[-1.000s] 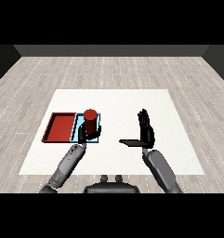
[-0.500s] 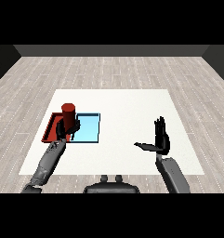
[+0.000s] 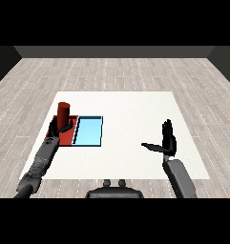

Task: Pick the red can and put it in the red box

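The red can (image 3: 64, 112) stands upright over the red tray (image 3: 68, 136) at the table's left, my left hand (image 3: 56, 127) curled round its lower part. Whether the can rests on the tray's floor or hangs just above it I cannot tell. The light blue tray (image 3: 89, 131) lies right beside the red one, to its right. My right hand (image 3: 165, 140) is raised over the right side of the table, fingers straight and thumb spread, holding nothing.
The white table (image 3: 130, 114) stretches between the trays and my right hand. Its left edge runs close to the red tray. Grey wooden floor surrounds the table.
My left hand carried the red can leftward from above the light blue tray to over the red tray. My right hand drifted right and lower, staying open.
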{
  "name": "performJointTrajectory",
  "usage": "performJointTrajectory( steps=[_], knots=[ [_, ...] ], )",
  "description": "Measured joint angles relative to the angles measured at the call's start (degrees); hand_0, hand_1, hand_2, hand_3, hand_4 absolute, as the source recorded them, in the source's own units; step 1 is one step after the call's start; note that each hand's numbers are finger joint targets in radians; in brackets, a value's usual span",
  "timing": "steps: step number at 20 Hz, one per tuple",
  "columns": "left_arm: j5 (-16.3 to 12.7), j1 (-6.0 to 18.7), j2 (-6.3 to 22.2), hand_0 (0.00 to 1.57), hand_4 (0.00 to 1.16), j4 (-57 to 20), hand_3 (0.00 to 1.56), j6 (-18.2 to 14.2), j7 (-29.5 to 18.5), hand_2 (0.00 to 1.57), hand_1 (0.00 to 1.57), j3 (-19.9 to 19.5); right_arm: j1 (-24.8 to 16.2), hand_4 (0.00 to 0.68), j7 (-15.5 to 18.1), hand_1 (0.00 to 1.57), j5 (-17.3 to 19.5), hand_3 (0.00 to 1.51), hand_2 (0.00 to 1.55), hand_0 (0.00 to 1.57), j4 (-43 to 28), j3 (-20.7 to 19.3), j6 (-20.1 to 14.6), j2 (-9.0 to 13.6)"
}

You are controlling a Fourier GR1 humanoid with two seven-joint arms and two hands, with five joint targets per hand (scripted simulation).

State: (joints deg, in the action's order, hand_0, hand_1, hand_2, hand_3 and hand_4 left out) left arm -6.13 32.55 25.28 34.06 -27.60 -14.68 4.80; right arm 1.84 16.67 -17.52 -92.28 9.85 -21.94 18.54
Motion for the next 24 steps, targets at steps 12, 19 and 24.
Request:
performJointTrajectory(
  steps=[12, 19, 24],
  knots=[
    [3.89, 8.55, -2.35, 0.91, 0.71, -26.22, 0.15, -1.3, 6.33, 0.91, 0.91, -0.96, 6.39, 0.0, 3.77, 0.0, -1.57, 0.0, 0.0, 0.0, 12.3, -3.2, 3.2, -2.55],
    [1.95, 7.58, -0.59, 0.0, 0.0, -31.04, 0.0, 2.19, 8.6, 0.0, 0.0, -3.77, 8.03, 0.0, 5.41, 0.0, -1.06, 0.0, 0.0, 0.0, 14.92, -3.63, 3.33, -3.95],
    [2.88, 8.87, 0.98, 0.0, 0.0, -32.27, 0.0, 5.79, 11.05, 0.0, 0.0, -3.14, 7.35, 0.0, 6.19, 0.0, -1.0, 0.0, 0.0, 0.0, 14.43, -3.59, 3.66, -4.76]
  ],
)
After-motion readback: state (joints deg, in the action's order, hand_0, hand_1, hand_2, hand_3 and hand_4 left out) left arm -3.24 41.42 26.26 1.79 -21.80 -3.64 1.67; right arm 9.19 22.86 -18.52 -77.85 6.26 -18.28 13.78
